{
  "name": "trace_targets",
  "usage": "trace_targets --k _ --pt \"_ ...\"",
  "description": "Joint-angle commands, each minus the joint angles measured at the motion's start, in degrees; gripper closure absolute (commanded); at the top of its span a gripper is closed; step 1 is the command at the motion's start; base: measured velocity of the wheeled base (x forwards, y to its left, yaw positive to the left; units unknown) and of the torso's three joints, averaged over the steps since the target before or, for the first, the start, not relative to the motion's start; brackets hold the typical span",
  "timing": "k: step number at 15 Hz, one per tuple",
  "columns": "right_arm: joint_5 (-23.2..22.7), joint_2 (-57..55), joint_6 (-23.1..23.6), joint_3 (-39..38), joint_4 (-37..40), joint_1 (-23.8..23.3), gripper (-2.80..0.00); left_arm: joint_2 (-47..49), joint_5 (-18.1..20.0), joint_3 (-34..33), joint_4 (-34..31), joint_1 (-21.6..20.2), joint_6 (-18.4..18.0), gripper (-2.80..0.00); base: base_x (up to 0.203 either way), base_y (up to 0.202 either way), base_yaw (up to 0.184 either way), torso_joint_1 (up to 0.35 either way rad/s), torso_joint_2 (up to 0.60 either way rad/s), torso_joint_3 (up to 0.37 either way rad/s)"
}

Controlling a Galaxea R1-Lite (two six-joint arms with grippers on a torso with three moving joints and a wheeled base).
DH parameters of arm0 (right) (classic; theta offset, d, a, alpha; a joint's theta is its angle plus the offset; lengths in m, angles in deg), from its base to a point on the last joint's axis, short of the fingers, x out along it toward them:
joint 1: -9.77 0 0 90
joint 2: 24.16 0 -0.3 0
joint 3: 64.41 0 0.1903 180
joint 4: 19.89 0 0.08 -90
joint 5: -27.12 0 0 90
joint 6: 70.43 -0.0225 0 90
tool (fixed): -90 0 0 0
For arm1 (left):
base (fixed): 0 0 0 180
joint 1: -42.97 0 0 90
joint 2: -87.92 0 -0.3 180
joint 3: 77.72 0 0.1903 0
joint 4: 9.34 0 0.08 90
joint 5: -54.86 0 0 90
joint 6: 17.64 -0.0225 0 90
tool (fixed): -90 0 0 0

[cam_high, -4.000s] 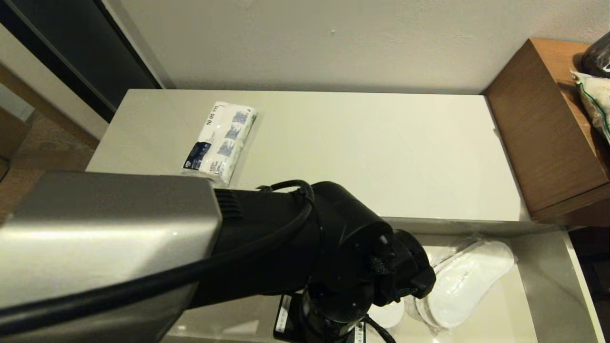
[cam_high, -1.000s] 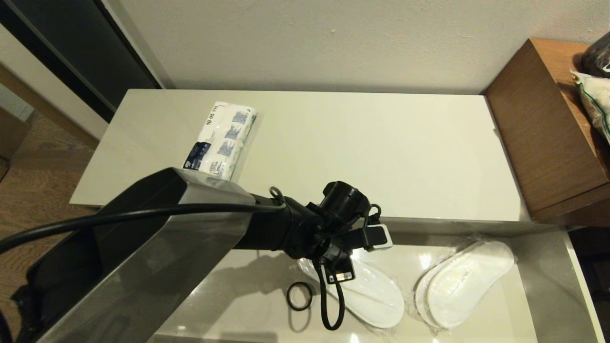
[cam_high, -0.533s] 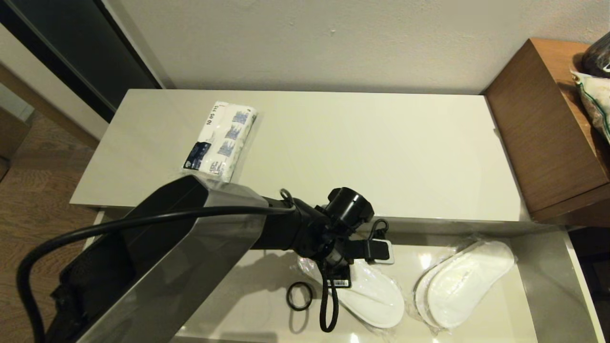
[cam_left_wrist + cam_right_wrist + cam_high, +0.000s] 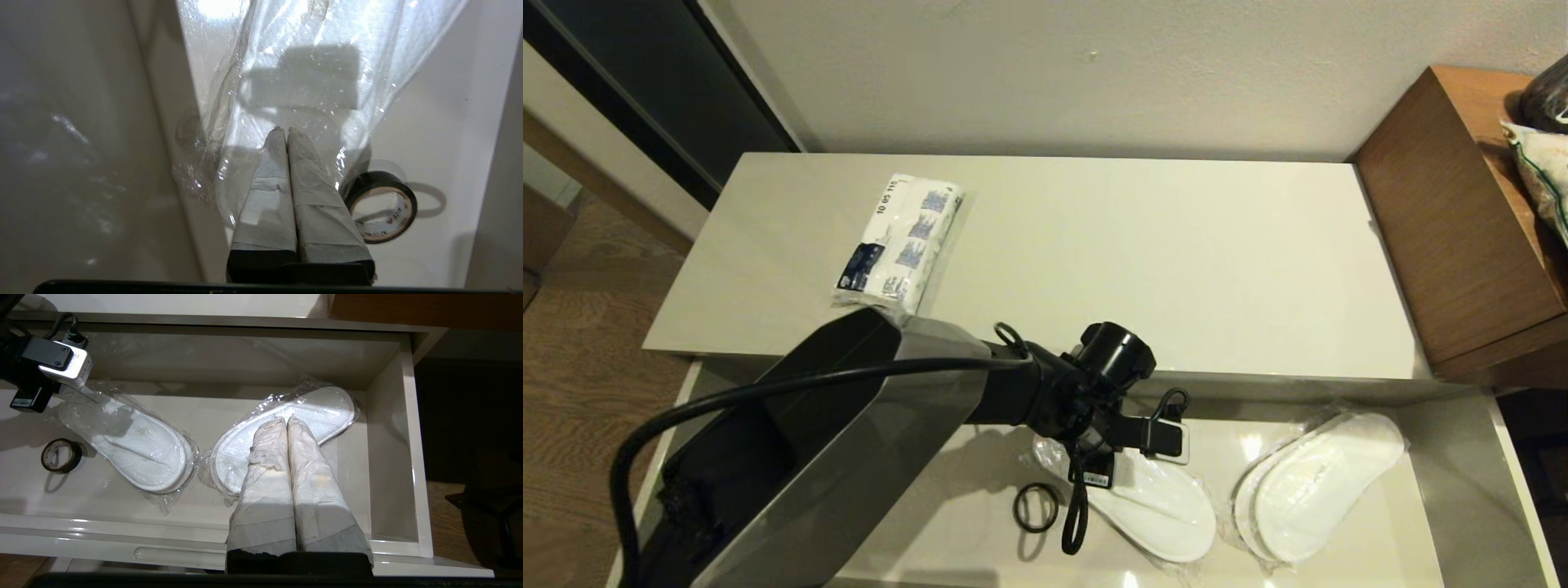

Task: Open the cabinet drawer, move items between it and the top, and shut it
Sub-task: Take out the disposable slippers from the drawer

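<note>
Left gripper over the open drawer, right gripper parked

The tissue packet (image 4: 899, 243) lies on the left of the top (image 4: 1176, 261). The left gripper (image 4: 285, 131), fingers closed and holding nothing, hangs over the left slippers (image 4: 1152, 502) inside the drawer (image 4: 1454, 457), beside a tape roll (image 4: 1036, 507). The right gripper (image 4: 286, 420), fingers closed, points toward the right slippers (image 4: 1319, 482).

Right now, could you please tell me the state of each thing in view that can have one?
Drawer: pulled open.
Left slipper pack: sealed, lying in the drawer.
Right slipper pack: sealed, lying flat in the drawer.
Tissue packet: lying on the cabinet top.
Left gripper: fingers shut, empty.
Right gripper: fingers shut, empty.
</note>
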Motion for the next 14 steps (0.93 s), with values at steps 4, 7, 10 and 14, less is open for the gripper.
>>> trace_targets --k 4,7,10,14 --pt "0.0 -0.1 0.0 0.0 0.0 0.0 0.0 3.7 -0.2 4.2 -0.5 0.6 -4.2 0.0 0.0 0.0 0.0 0.0 0.0 0.0" --pt "0.0 -0.1 0.0 0.0 0.0 0.0 0.0 3.8 0.0 5.1 -0.4 0.6 -5.7 -2.8 0.0 0.0 0.0 0.0 0.0 0.0" --pt "0.0 -0.1 0.0 0.0 0.0 0.0 0.0 5.3 -0.1 8.1 -0.6 0.3 -6.7 -2.8 0.0 0.0 0.0 0.0 0.0 0.0" --pt "0.0 -0.1 0.0 0.0 0.0 0.0 0.0 6.6 0.0 8.8 -0.9 -0.8 -13.9 -2.8 0.0 0.0 0.0 0.0 0.0 0.0"
